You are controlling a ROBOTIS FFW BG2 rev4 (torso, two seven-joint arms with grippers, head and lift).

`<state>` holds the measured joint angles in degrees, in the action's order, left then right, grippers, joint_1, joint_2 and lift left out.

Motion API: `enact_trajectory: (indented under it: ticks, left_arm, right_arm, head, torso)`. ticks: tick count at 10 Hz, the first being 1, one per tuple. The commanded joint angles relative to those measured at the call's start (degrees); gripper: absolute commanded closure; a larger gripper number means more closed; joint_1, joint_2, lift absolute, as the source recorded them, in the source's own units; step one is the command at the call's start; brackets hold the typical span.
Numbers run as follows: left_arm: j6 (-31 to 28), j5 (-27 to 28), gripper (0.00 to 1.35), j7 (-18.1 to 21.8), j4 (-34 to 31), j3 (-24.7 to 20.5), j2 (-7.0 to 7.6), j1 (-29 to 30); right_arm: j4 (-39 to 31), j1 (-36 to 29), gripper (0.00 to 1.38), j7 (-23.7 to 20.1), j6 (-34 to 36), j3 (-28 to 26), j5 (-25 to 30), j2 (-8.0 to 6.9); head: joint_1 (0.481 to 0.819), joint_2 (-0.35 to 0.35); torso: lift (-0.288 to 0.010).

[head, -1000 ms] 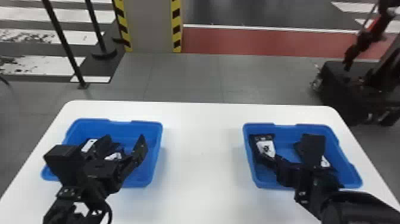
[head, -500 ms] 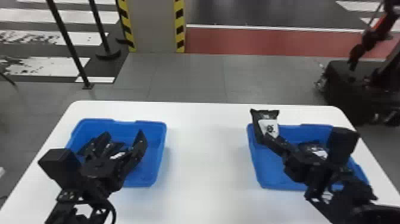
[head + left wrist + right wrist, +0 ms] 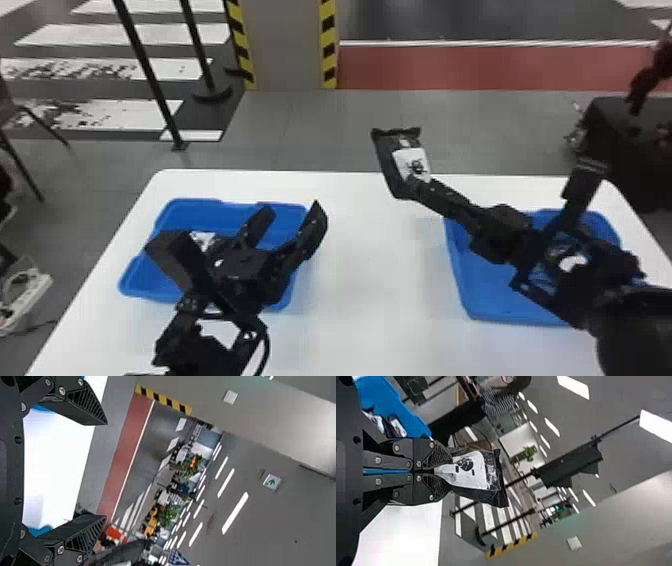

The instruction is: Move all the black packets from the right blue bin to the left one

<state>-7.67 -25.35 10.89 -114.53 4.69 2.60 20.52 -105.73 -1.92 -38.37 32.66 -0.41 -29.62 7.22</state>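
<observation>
In the head view my right gripper [image 3: 417,187] is shut on the bottom end of a black packet [image 3: 411,161] with a white label, held up left of the right blue bin [image 3: 505,300] and higher than its rim. The right wrist view has this packet [image 3: 472,471] between the shut fingertips of my right gripper [image 3: 448,471], with packets [image 3: 397,426] inside the right bin [image 3: 401,405] behind. Over the left blue bin [image 3: 150,290], my left gripper [image 3: 290,215] stands open; a packet's white label [image 3: 204,240] shows beside it. The left wrist view shows my left gripper [image 3: 106,470] with nothing between its fingers.
The white table [image 3: 385,280] lies between and around both bins. Black posts [image 3: 150,75] and a striped pillar [image 3: 285,45] stand on the floor beyond. A dark box-like object [image 3: 620,135] is past the table's back right.
The right gripper has risen out of the right bin with the packet and moved left and up, past the bin's left rim. The left gripper stays over the left bin, open as before.
</observation>
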Motion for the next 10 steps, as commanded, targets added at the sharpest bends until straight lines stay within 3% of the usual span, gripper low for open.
enact_trajectory:
  ticks: [1, 3, 6, 10]
  left_arm:
    - [-1.74, -3.12, 0.2, 1.59, 0.0, 0.67, 0.13, -1.54]
    - [-1.6, -5.93, 0.2, 3.0, -0.15, 0.67, -0.22, -2.52]
    - [-3.71, -4.7, 0.2, 3.0, -0.29, 0.67, 0.13, -3.37]
    - [-9.62, -4.26, 0.2, 3.26, -0.29, 1.02, 0.04, -5.05]
  right_arm:
    - [9.89, 6.98, 1.13, -5.49, 2.35, 1.29, 1.24, -0.01]
    - [16.22, 12.47, 1.13, -11.11, 2.35, 1.38, 6.33, -0.36]
    - [17.77, 13.59, 1.13, -11.46, 3.05, 7.09, 3.96, -0.54]
    - [20.16, 15.28, 1.13, -11.46, 3.19, 16.23, -0.87, -0.89]
  head:
    - [0.695, 0.059]
    - [0.695, 0.055]
    - [0.695, 0.061]
    - [0.695, 0.136]
  torso:
    - [-0.11]
    - [-0.11]
    - [-0.11]
    - [-0.11]
